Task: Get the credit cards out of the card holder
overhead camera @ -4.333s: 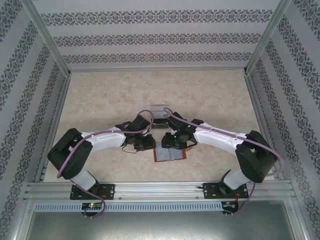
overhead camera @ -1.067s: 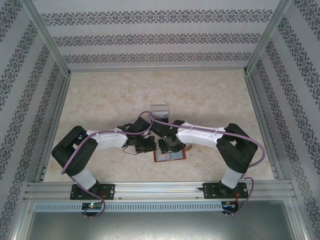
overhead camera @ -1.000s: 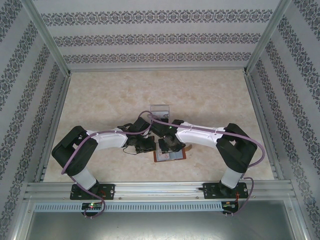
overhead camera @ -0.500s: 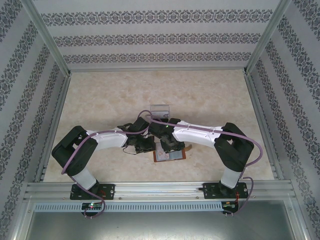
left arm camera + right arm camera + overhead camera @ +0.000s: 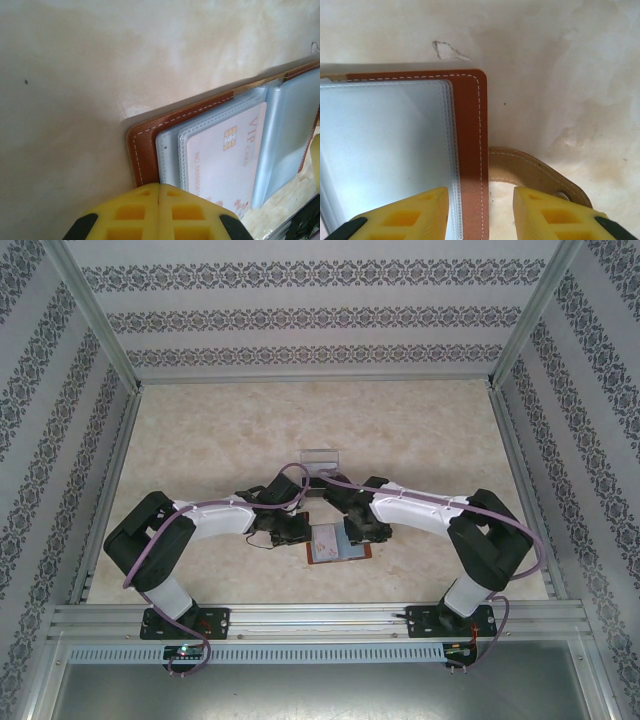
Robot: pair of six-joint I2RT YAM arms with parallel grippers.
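while the card holder (image 5: 340, 543) lies open on the surface (image 5: 200, 440) with a pale card (image 5: 225, 155) still sleeved inside, extraction looks not yet begun, the left hand (image 5: 158, 200) pressed together over its left cover and the right hand (image 5: 482, 205) spread astride its right edge, holding nothing.

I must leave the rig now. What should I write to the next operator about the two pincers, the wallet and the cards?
Left pincer: shut, tips at the left edge of the wallet; whether it presses down, I cannot tell.
Right pincer: open, astride the wallet's right edge, one finger over the clear sleeves, the other over the strap.
Wallet: open and flat on the table, on the near side of the clear tray.
Done: wallet opened.
Left: a pale card marked VIP sits in a sleeve; no card seen out yet.
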